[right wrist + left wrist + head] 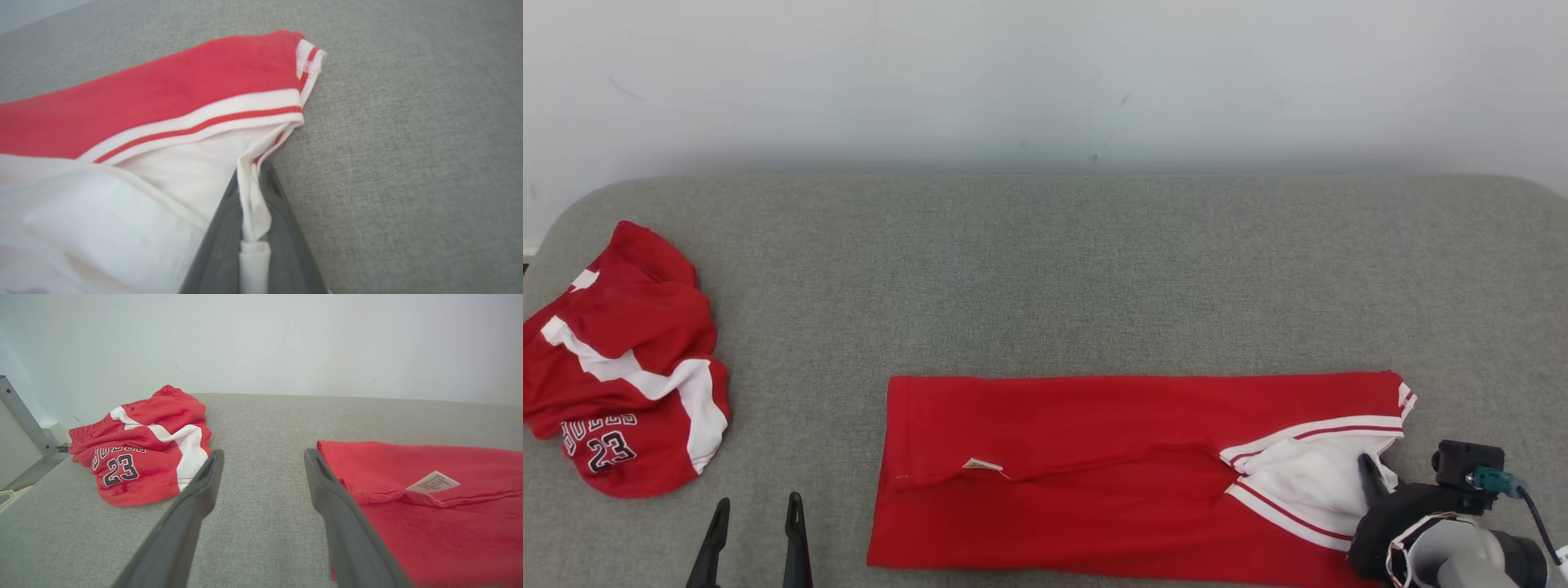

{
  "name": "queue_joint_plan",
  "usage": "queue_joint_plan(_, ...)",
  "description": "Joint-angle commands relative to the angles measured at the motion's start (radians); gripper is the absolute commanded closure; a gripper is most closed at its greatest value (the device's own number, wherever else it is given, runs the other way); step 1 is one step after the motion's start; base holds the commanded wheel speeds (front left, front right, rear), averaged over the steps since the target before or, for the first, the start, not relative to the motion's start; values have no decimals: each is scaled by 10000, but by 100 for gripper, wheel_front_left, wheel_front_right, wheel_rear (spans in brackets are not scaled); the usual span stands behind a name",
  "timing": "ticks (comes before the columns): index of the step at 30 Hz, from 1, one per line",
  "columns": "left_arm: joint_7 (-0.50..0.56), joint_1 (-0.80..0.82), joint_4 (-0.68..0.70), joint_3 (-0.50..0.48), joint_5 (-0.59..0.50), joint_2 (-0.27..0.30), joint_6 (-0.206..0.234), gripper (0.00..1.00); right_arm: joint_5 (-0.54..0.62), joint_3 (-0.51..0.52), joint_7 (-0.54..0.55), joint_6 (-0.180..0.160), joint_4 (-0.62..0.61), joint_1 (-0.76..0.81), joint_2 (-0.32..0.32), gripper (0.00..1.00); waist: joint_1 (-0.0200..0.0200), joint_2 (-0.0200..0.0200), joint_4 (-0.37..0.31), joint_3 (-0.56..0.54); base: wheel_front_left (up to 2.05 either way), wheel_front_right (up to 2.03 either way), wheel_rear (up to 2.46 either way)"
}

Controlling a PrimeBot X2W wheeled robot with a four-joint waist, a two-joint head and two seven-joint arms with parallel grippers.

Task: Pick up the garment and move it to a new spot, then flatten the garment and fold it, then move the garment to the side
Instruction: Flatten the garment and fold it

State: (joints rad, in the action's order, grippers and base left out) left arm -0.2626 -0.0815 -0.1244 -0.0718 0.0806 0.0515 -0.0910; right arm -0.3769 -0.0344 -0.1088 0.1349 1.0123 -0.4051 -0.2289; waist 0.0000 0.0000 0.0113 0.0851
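1. Table [1045,269]: the grey cloth top is running out well past the jersey on every side.
2. Jersey [1094,465]: it's lying flat as one long red strip, already doubled lengthwise, so I'm guessing we're mid-fold. The next move is probably calling for lifting the striped end and carrying it over toward the label end, low and even so the layers aren't sliding.
3. Shorts [621,384]: sitting bunched up, well apart from the jersey's label end.
4. Right gripper [1368,474]: working at the jersey's striped end. The head view is giving just a dark finger on white cloth, while the right wrist view is showing the fingers clamped tight on the trim [253,212].
5. Left gripper [758,502]: hanging between jersey and shorts, spread wide, holding nothing.
6. Label [983,465]: the head view is giving a white fleck, the left wrist view is showing print.
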Motion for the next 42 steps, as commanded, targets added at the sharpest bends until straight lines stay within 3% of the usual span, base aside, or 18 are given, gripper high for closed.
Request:
queue_joint_plan(1,-29,-81,-36,-22,58,-15,35,0,-39,22,123,-77,213,278,-182,100,0,0,-19,-6,0,0,0)
queue_joint_plan(10,-29,-172,-38,-161,162,-13,11,0,-108,309,75,-56,-58,-283,-1677,100,0,0,-80,-110,0,0,0)
queue_joint_plan(15,-29,-282,-42,-264,197,-15,14,0,-188,214,299,-54,-456,-197,-1897,100,0,0,-209,-267,0,0,0)
queue_joint_plan(21,-29,-446,-69,-374,228,-15,-1,0,-1043,-277,1021,-53,-2068,161,-1367,100,0,0,-419,-425,0,0,0)
queue_joint_plan(24,-30,-423,-64,-402,189,-12,-12,0,-1981,-739,1830,-51,-3908,621,-990,100,0,0,-530,-499,0,0,0)
queue_joint_plan(31,-30,-406,-147,-247,110,-14,-35,0,-3370,-1283,3176,-51,-6885,1401,-319,100,0,0,-488,-634,0,0,0)
queue_joint_plan(37,-30,-343,-209,-93,64,-13,-114,0,-3433,-1613,3873,-51,-8373,1828,411,100,0,0,-182,-671,0,0,0)
queue_joint_plan(42,-30,-234,-287,57,123,-13,-104,0,-3208,-1856,4060,-51,-8787,1992,917,100,0,0,45,-639,0,0,0)
